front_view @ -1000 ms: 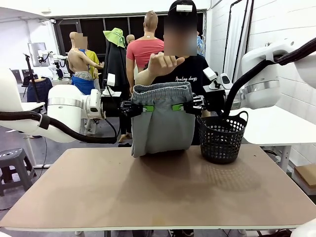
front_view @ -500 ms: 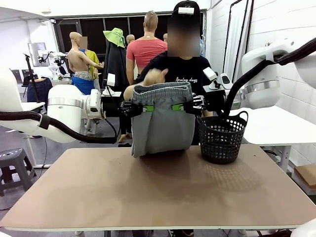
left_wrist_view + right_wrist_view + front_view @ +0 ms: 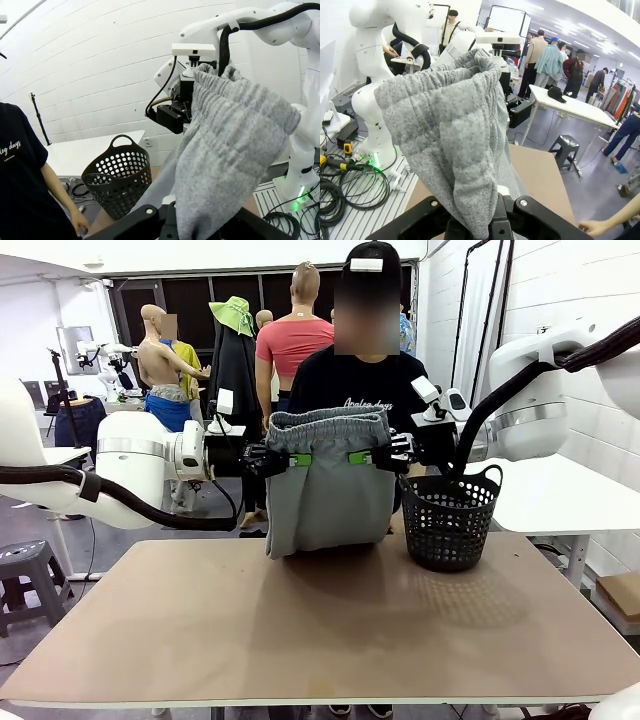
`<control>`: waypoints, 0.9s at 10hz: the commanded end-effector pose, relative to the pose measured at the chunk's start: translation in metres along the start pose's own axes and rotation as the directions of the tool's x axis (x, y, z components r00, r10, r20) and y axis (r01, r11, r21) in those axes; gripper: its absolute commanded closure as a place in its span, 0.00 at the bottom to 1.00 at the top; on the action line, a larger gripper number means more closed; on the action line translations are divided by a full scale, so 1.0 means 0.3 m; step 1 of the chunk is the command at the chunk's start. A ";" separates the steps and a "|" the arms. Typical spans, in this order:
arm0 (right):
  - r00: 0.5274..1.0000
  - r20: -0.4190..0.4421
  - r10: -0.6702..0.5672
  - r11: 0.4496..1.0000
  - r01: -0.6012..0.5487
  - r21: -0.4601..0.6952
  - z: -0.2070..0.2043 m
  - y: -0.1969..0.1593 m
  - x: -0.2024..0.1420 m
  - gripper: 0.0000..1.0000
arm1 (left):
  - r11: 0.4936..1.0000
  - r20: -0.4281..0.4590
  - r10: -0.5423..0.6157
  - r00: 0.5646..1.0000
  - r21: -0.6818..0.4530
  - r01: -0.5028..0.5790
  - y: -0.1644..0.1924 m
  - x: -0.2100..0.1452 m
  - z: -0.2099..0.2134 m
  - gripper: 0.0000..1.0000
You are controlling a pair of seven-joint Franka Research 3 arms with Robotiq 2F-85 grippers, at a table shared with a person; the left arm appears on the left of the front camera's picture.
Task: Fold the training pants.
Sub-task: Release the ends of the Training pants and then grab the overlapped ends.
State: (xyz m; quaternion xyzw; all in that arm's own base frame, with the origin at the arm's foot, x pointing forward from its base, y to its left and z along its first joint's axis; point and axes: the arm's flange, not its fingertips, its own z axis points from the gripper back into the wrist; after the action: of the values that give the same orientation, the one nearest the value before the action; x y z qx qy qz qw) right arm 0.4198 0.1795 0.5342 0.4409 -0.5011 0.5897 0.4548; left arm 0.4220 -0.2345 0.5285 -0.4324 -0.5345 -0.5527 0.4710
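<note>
Both grippers were clamped on the training pants (image 3: 325,495), one at each end of the waistband. Front view: left gripper (image 3: 287,459) pinched the waistband's left edge and right gripper (image 3: 371,456) its right edge. Jaws were pressed together on the fabric, green pads facing the camera. Pants hung in the air between the arms, waistband up and pulled straight, the rest draped down. Lower hem sat at the table's (image 3: 320,640) far edge; couldn't tell if it touched. Black mesh basket (image 3: 450,522) stood on the table just right of the pants, below the right arm. Person (image 3: 360,390) in a black shirt stood right behind the pants at the far side.

Left wrist view added the side-on look. Cloth ran from that gripper's closed fingers across to the other gripper's black body, with the waistband gathers bunched there. Basket sat beyond the cloth, and the person's hand (image 3: 79,222) was low beside it.

Right wrist view gave the mirror angle: grey knit rose straight out of its closed fingers, with the left arm's white base behind and bare tabletop past the cloth.

Wrist views gave finger contact closer than the front view, with cloth squeezed right between each pair of jaws.
</note>
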 end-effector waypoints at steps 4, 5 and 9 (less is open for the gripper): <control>1.000 0.017 0.008 1.000 -0.008 -0.005 0.002 0.006 0.002 1.00 | 1.000 -0.003 0.013 1.000 0.010 -0.013 -0.002 0.015 0.001 1.00; 1.000 0.017 0.008 1.000 -0.008 -0.005 0.002 0.006 0.002 1.00 | 1.000 -0.003 0.013 1.000 0.010 -0.013 -0.002 0.015 0.001 1.00; 1.000 0.017 0.008 1.000 -0.008 -0.005 0.002 0.006 0.002 1.00 | 1.000 -0.003 0.013 1.000 0.010 -0.013 -0.002 0.015 0.001 1.00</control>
State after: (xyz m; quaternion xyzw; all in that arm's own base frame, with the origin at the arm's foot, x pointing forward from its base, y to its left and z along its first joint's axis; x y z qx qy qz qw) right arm 0.4198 0.1795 0.5342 0.4409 -0.5011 0.5897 0.4548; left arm 0.4221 -0.2345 0.5284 -0.4323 -0.5345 -0.5527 0.4711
